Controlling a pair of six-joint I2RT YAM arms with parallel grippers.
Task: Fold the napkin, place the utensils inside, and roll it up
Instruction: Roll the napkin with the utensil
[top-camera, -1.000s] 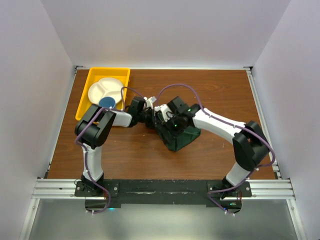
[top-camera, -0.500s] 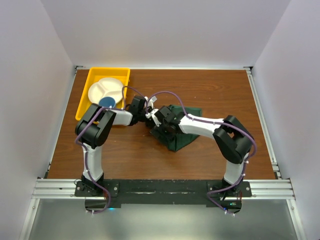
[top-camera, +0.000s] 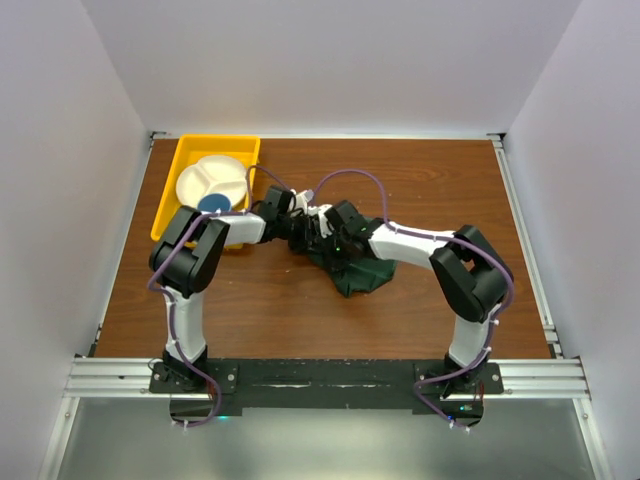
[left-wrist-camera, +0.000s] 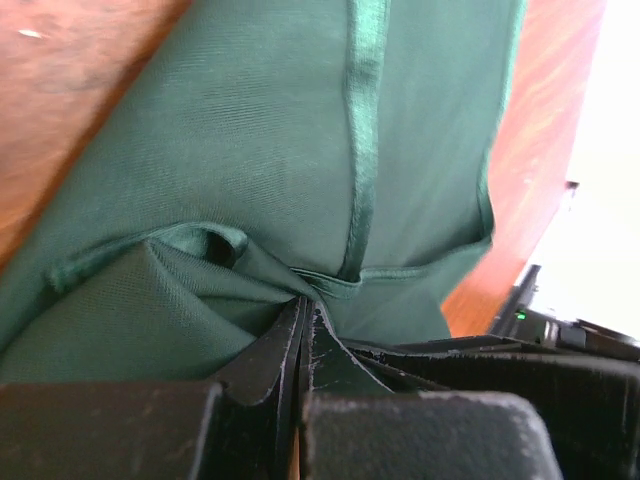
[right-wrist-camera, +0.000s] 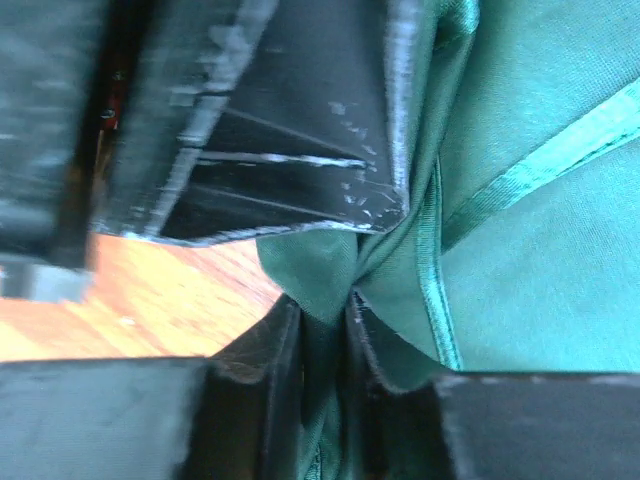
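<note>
Although we hold the napkin (top-camera: 356, 272) at the middle of the counter (top-camera: 430, 180), it lies bunched, not neatly folded, so folding, loading and rolling all seem left to do. From the left we count one yellow tray (top-camera: 190, 150) carrying one white plate (top-camera: 200, 175) and one blue cup (top-camera: 213, 205), then the left gripper (left-wrist-camera: 302, 318) pinching a napkin fold, and the right gripper (right-wrist-camera: 326, 318) clamped on another; no utensils show.

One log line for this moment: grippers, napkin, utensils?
left gripper: shut on napkin | right gripper: shut on napkin | napkin: bunched on table, not rolled | utensils: not visible
</note>
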